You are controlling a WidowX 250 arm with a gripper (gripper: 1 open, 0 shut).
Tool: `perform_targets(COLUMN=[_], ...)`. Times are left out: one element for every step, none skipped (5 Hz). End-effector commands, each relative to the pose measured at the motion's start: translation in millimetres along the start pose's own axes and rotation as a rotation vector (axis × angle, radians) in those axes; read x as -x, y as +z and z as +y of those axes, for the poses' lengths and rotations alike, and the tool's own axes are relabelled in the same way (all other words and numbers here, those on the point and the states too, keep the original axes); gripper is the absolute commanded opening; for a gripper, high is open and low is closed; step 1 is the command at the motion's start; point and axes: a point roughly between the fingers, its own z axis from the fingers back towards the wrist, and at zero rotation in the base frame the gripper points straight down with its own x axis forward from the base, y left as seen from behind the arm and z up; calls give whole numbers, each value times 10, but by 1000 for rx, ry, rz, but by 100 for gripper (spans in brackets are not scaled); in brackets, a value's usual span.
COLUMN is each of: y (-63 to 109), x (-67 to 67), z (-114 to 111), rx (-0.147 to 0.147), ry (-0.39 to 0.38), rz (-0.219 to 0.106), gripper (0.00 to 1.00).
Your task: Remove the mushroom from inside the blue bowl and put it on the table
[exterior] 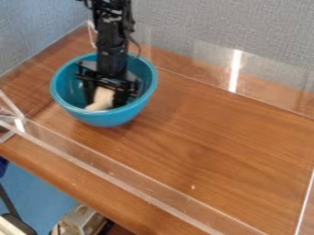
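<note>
Open table [208, 128] beside bowl [73, 96]

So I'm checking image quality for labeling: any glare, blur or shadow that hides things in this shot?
In the camera view: white glare streaks on the clear walls; the small frame is soft; the dark end effector blends into the shaded inside of the bowl, half hiding the pale mushroom.

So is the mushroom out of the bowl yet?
Not yet. The mushroom is inside the blue bowl, its pale stem below the rim, with the shut pincer on it.
</note>
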Motion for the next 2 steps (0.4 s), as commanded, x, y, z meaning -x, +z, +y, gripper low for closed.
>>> perform_targets(y=[352,382], x=[52,79], z=[124,198], rx=[-11,-9], ry=[-34,2], rz=[-80,-83], gripper=[0,0])
